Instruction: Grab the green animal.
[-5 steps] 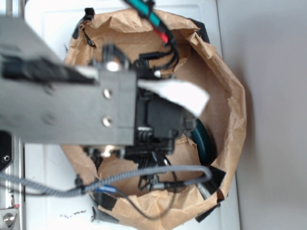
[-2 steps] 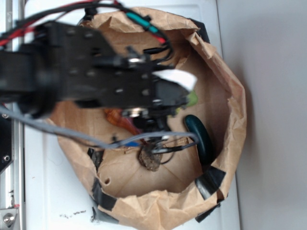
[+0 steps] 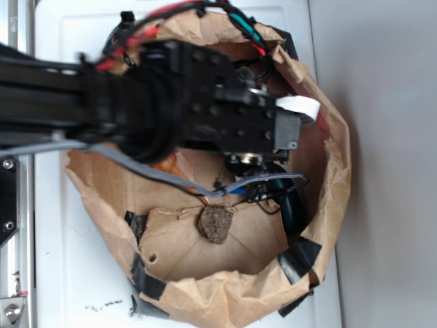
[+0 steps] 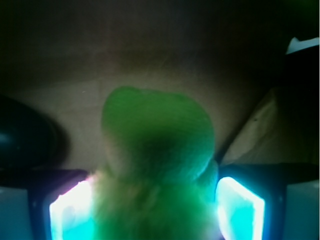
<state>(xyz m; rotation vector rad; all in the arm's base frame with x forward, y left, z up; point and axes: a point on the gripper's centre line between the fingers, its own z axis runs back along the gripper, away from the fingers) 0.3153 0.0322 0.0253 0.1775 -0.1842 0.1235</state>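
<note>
The green animal [image 4: 157,165] is a fuzzy lime-green plush turtle that fills the middle of the wrist view, its smoother paler head pointing away from the camera. My gripper [image 4: 155,210] is open, with one glowing finger on each side of the turtle's shell, close to or touching it. In the exterior view the gripper [image 3: 258,158] reaches down inside the brown paper bowl [image 3: 334,171], and the arm hides the turtle.
A glossy dark-green oblong object [image 3: 295,205] lies by the bowl's right wall and shows at the left of the wrist view [image 4: 25,140]. A brown lumpy object [image 3: 216,224] and an orange item [image 3: 167,164] lie on the bowl floor. Cables hang across the bowl.
The arm has swung up and to the right and gone lower into the bowl. The turtle, partly visible 0.4 s ago, is now covered by the gripper. The brown lump has come into view.
</note>
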